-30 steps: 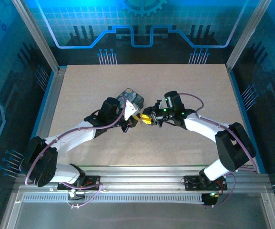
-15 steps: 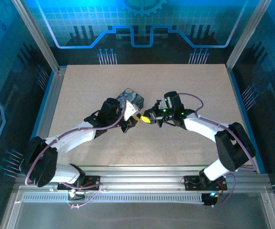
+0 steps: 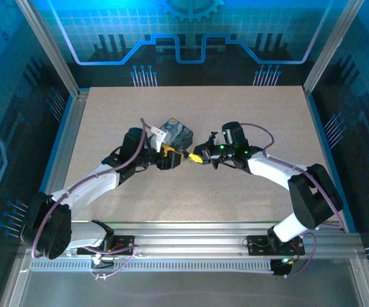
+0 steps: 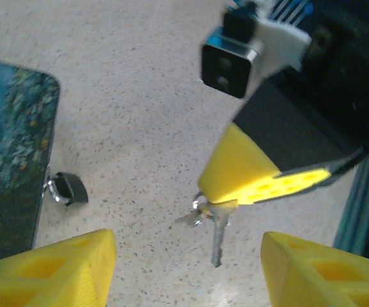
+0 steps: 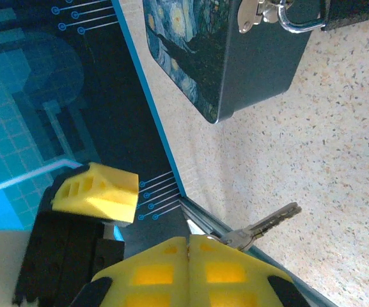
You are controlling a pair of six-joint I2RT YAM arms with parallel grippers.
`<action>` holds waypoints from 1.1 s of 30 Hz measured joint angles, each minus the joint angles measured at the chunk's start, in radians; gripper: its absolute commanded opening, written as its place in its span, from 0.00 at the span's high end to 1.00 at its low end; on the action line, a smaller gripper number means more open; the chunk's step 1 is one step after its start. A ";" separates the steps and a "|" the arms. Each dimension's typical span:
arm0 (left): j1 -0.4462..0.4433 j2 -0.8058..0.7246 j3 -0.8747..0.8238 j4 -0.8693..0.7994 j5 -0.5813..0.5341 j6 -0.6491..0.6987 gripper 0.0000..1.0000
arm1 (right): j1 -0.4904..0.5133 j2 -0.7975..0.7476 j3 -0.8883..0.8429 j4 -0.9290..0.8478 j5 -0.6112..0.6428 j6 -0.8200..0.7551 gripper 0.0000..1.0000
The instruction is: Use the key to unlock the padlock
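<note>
The padlock, just one, sits on your worktop at the latch of the one blue box. Your right jaws grip the single key nearby; your left jaws stand wide, empty.

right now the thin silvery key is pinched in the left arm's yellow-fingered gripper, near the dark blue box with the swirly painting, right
Wrong arm: the thin silvery key is pinched in the right gripper, as the right wrist view shows; the left gripper stands open and empty. It is near the dark blue box with the swirly painting.
</note>
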 measured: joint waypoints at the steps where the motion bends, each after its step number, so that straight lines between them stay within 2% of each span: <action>1: 0.021 0.002 0.000 0.000 0.016 -0.043 0.38 | -0.002 0.006 -0.003 0.010 0.000 0.000 1.00; 5: 0.046 0.029 0.000 0.004 0.095 -0.242 0.38 | -0.003 0.031 -0.036 0.098 0.001 0.016 1.00; 9: 0.045 0.072 -0.019 0.092 0.167 -0.434 0.39 | -0.003 0.059 -0.042 0.174 0.005 0.028 1.00; 12: 0.045 0.093 -0.023 0.109 0.187 -0.505 0.40 | -0.003 0.069 -0.049 0.239 0.006 0.048 1.00; 15: 0.045 0.102 -0.019 0.089 0.190 -0.518 0.41 | -0.003 0.078 -0.057 0.294 0.008 0.065 1.00; 23: 0.045 0.157 0.010 0.079 0.189 -0.556 0.60 | 0.001 0.114 -0.063 0.369 0.008 0.091 1.00; 33: 0.045 0.179 0.013 0.083 0.190 -0.565 0.76 | 0.012 0.136 -0.063 0.396 0.007 0.099 1.00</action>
